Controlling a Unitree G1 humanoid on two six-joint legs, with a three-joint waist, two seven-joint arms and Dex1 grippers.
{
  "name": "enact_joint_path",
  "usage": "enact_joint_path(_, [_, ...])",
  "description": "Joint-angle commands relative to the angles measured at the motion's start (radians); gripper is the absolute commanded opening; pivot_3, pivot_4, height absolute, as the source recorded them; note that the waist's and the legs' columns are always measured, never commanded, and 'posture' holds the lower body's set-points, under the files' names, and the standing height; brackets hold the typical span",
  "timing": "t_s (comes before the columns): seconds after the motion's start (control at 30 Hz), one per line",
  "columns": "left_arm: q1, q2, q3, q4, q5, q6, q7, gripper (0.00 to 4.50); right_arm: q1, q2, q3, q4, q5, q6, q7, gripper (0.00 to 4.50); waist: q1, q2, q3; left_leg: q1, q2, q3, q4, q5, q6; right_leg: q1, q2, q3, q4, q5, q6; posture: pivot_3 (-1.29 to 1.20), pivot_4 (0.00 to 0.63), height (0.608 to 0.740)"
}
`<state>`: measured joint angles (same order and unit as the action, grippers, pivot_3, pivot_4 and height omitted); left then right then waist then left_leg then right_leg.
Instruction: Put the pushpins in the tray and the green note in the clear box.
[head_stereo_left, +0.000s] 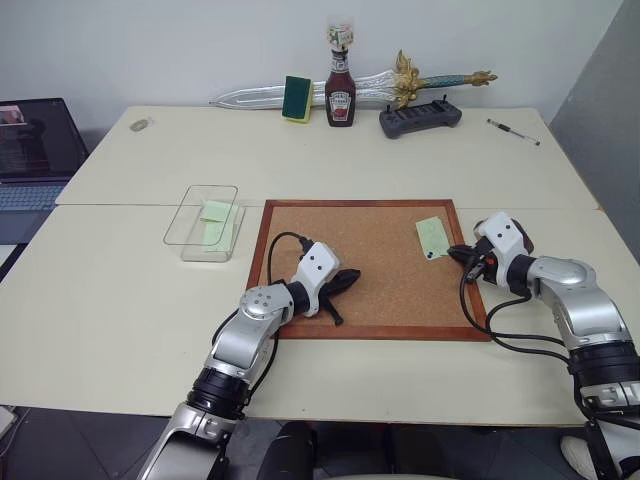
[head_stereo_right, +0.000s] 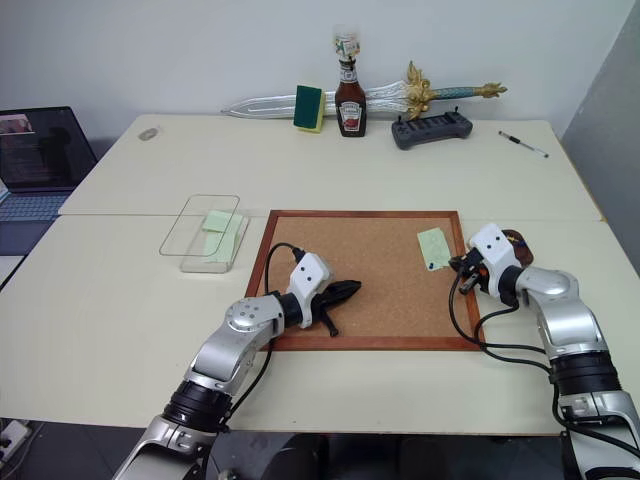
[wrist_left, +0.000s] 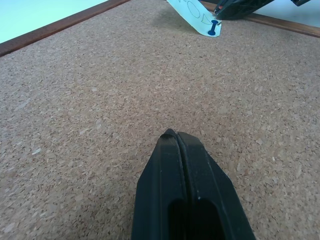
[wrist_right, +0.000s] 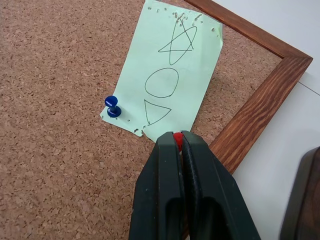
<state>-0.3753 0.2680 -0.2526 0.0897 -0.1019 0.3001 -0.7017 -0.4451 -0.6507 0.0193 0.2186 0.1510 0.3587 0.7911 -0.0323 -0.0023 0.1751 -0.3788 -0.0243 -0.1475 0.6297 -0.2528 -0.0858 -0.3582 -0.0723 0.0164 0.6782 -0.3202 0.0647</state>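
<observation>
The cork board (head_stereo_left: 370, 265) lies mid-table w/ a wooden frame; everything below is placed relative to it.

Green note (wrist_right: 170, 77) sits on the board near its right edge, toward the far right corner. It has a star, a circle & a triangle drawn on it, plus small pin holes along its edges. A blue pushpin (wrist_right: 113, 106) stands in one near corner of the note, pinning it to the cork.

Right gripper (wrist_right: 177, 140) is at the board's right edge, just beside the note's near edge. Fingers are pressed together, pinching a red pushpin (wrist_right: 177, 140) at the tips; only a bit of the red head shows between them.

Left gripper (head_stereo_left: 345, 283) rests over the board's near-left part, well apart from the note. Fingers pressed together, nothing between them.

Tray (head_stereo_right: 516, 241), dark brown, is just off the board's right side, beside the right wrist, mostly hidden by it; can't tell what's in it.

Clear box (head_stereo_left: 204, 222) is on the table just left of the board, level w/ its far edge. Pale green slips (head_stereo_left: 215, 212) lie inside it.

Beyond the board's far side, at the table's back edge: sponge (head_stereo_left: 296, 98), ketchup bottle (head_stereo_left: 340, 92), toy sword (head_stereo_left: 420, 78), dark grey holder (head_stereo_left: 420, 118), pen (head_stereo_left: 513, 131). Laptop (head_stereo_left: 35, 150) far left of the board.
</observation>
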Motion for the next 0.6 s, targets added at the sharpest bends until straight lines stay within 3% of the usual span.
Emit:
enact_joint_path(0.03, [0.04,-0.003,-0.061,0.048,0.024,0.044,-0.023,0.0,-0.019,0.01,-0.062,-0.059,0.056,-0.016,0.008,0.02,0.0,0.0,0.0,0.0,0.0,0.0,0.0,0.0,0.0,0.0,0.0,0.0,0.0,0.0,0.0,0.0,0.15,0.74])
enact_joint_path(0.6, [0.055,-0.003,-0.069,0.035,0.028,0.057,-0.022,0.0,-0.014,0.001,-0.134,-0.079,0.12,0.013,-0.005,0.02,0.001,0.0,0.0,0.0,0.0,0.0,0.0,0.0,0.0,0.0,0.0,0.0,0.0,0.0,0.0,0.0,0.15,0.74])
